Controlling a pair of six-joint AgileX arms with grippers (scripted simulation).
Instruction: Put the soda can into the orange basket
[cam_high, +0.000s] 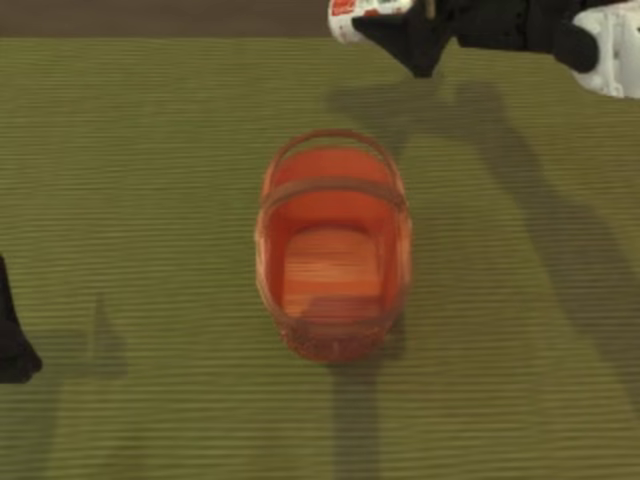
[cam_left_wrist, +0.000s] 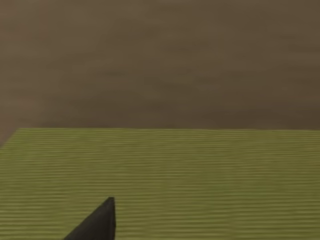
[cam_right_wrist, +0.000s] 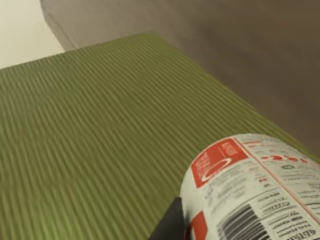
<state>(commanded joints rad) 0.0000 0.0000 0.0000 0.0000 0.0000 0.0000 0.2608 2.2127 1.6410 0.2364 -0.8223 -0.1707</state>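
— So, where is the soda can (cam_high: 362, 14) now?

— It is up at the far edge of the table (cam_high: 150, 200), near the top of the top view and a bit right of the middle. My right gripper (cam_high: 405, 30) is clenched around it and holds it up in the air.

— Which way does the can point?

— It lies on its side. Its long way runs left to right in the top view, and one end sticks out to the left of my dark fingers (cam_right_wrist: 170, 225). In the right wrist view I can see its red logo and a barcode up close.

— And the orange basket (cam_high: 335, 245)?

— It sits in the middle of the table, well apart from the can. Its long way runs from near to far. Nothing is inside it.

— What about your other arm?

— My left gripper (cam_high: 15, 355) is parked at the left edge. I cannot tell if it is open or closed.
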